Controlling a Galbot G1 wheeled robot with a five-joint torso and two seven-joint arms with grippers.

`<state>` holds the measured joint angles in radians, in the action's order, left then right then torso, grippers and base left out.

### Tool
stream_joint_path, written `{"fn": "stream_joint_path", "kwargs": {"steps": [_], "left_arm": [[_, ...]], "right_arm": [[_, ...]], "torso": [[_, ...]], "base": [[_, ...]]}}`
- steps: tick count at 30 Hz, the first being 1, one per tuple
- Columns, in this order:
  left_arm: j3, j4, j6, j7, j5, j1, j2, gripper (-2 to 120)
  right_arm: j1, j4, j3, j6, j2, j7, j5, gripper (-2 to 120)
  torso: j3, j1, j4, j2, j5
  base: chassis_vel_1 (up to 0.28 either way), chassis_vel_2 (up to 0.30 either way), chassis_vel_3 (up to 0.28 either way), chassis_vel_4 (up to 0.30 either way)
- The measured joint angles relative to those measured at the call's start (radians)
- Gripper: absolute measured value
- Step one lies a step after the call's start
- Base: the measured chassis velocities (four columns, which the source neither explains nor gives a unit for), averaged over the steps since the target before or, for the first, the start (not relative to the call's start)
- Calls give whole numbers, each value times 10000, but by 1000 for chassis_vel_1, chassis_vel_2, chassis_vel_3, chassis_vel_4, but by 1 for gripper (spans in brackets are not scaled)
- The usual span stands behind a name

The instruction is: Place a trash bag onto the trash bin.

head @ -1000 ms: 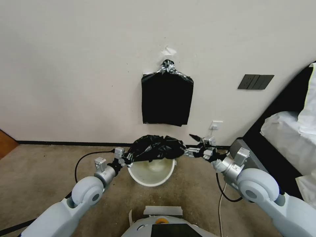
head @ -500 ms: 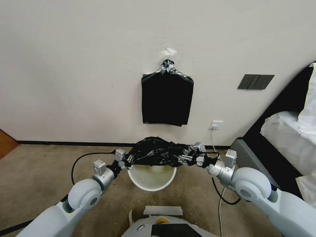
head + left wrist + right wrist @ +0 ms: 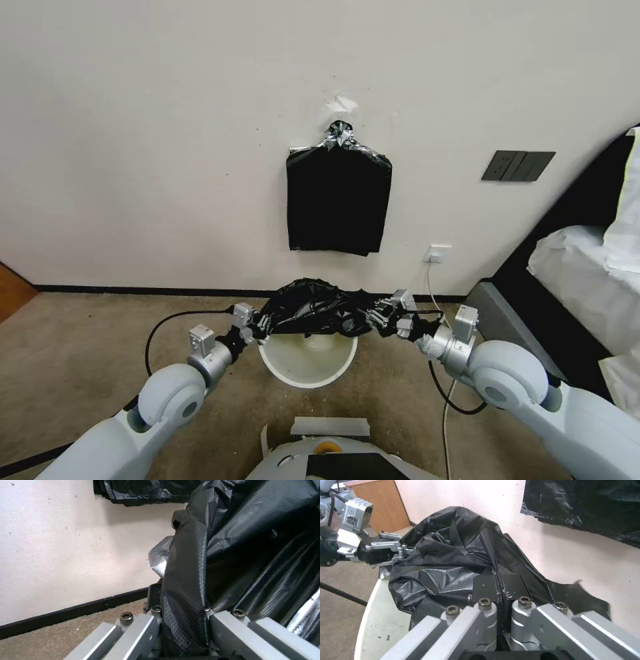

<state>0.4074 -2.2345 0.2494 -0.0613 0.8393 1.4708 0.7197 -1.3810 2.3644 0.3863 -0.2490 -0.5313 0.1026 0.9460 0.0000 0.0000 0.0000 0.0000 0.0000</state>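
**Bag stretched above the bin**

Head view: I see the crinkled, glossy trash bag (image 3: 313, 308) spanning the round cream trash bin (image 3: 308, 360), left gripper (image 3: 257, 325) at nine o'clock, right gripper (image 3: 378, 315) at three.

Left wrist: fingers clamp embossed film (image 3: 186, 620).

Right wrist: fingers pinch a fold (image 3: 460, 562).

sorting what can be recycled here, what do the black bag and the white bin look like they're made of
The crinkled glossy black trash bag looks like thin plastic film: it creases sharply, glints, and shows a fine embossed texture up close. The round cream-white trash bin looks like rigid moulded plastic, with smooth, slightly glossy walls and a rolled rim.
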Motion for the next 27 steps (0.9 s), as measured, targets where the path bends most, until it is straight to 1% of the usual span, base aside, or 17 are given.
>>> {"fn": "stream_joint_path", "kwargs": {"steps": [2, 3, 4, 5, 6, 7, 9, 10, 11, 12, 14, 15, 16, 19, 23, 25, 27], "left_arm": [[85, -44, 278, -223, 514, -90, 5, 1], [85, -44, 278, -223, 514, -90, 5, 1], [188, -56, 564, -442, 979, -197, 14, 1], [271, -66, 726, -628, 1284, -269, 12, 1], [362, -104, 853, -811, 1609, -312, -4, 1], [362, -104, 853, -811, 1609, -312, -4, 1], [609, -284, 1148, -1187, 2519, -388, -59, 1], [642, -306, 1181, -1222, 2624, -398, -68, 1], [793, -384, 1320, -1338, 3024, -442, -112, 1], [793, -384, 1320, -1338, 3024, -442, -112, 1], [981, -443, 1487, -1533, 3581, -485, -195, 1], [1159, -490, 1668, -1708, 4119, -508, -262, 1], [1159, -490, 1668, -1708, 4119, -508, -262, 1], [1427, -497, 1936, -1985, 4783, -543, -347, 1], [1525, -510, 2032, -2234, 5188, -571, -354, 1], [1545, -587, 2110, -2544, 5502, -630, -294, 1], [1519, -611, 2099, -2602, 5515, -654, -249, 1]], "right_arm": [[-49, -14, -102, 725, 6, 59, -95, 0], [-49, -14, -102, 725, 6, 59, -95, 0], [-214, -85, -140, 1789, 80, 462, -292, 0], [-400, -156, -133, 2458, 173, 969, -585, 0], [-596, -210, -89, 2869, 256, 1356, -854, 0], [-596, -210, -89, 2869, 256, 1356, -854, 0], [-1019, -365, -59, 3541, 330, 2065, -1379, 0], [-1060, -392, -64, 3608, 330, 2139, -1445, 0], [-1195, -506, -137, 3844, 302, 2430, -1697, 0], [-1195, -506, -137, 3844, 302, 2430, -1697, 0], [-1298, -607, -316, 4082, 218, 2697, -1948, 0], [-1337, -678, -445, 4215, 173, 2820, -2109, 0], [-1337, -678, -445, 4215, 173, 2820, -2109, 0], [-1502, -786, -536, 4522, 145, 3084, -2281, 0], [-1655, -783, -548, 4732, 134, 3363, -2515, 0], [-1774, -761, -705, 4921, 86, 3770, -2974, 0], [-1791, -793, -817, 4997, 37, 3930, -3231, 0]], "torso": [[0, 0, 0, -1, 1], [0, 0, 0, -1, 1], [0, 1, 0, 0, 0], [0, 0, -1, 0, -1], [0, 0, 0, 0, -2], [0, 0, 0, 0, -2], [0, 0, 0, -1, -1], [0, 0, -1, 0, -1], [-1, 0, -3, 0, 1], [-1, 0, -3, 0, 1], [0, 0, -2, 0, 1], [-1, 0, 0, 0, 0], [-1, 0, 0, 0, 0], [0, 0, 0, 0, 0], [-1, 0, 1, 0, -2], [-1, 0, -1, 0, -1], [0, 0, -1, 0, -1]], "base": [[0, 0, 0, 0], [0, 0, 0, 0], [0, 0, 0, 0], [0, 0, 0, 0], [0, 0, 0, 0], [0, 0, 0, 0], [0, 0, 0, 0], [0, 0, 0, 0], [0, 0, 0, 0], [0, 0, 0, 0], [0, 0, 0, 0], [0, 0, 0, 0], [0, 0, 0, 0], [0, 0, 0, 0], [0, 0, 0, 0], [0, 0, 0, 0], [0, 0, 0, 0]]}}
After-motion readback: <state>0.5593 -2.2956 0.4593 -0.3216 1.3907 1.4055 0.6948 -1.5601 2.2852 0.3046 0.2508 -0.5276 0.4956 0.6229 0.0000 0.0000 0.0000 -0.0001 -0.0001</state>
